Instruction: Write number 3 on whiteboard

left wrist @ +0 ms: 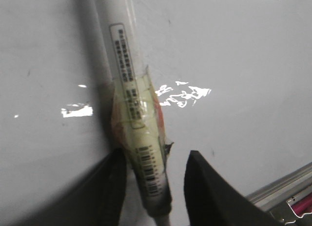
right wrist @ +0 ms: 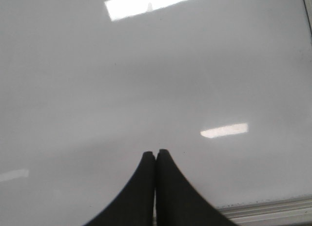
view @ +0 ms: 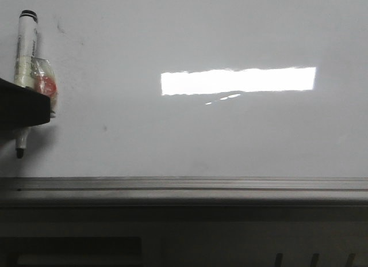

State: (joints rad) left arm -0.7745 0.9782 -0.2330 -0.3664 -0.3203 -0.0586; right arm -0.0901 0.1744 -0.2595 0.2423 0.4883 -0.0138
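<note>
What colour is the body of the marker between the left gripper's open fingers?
White, with a printed label and barcode; the marker shows best in the left wrist view.

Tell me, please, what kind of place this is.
Probably a robot test bench: a large glossy white-grey whiteboard with a grey metal rail fills the view, and the left gripper's open fingers are around a white marker pen.

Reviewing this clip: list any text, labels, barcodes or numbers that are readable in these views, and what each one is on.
Nothing can be read.
Marker: a printed label block sits on its barrel, too small and blurred to read.
Marker, lower barrel near the left gripper fingers: a barcode with tiny digits, illegible.
Whiteboard: no writing, only small dark specks; no number 3 drawn yet.
</note>
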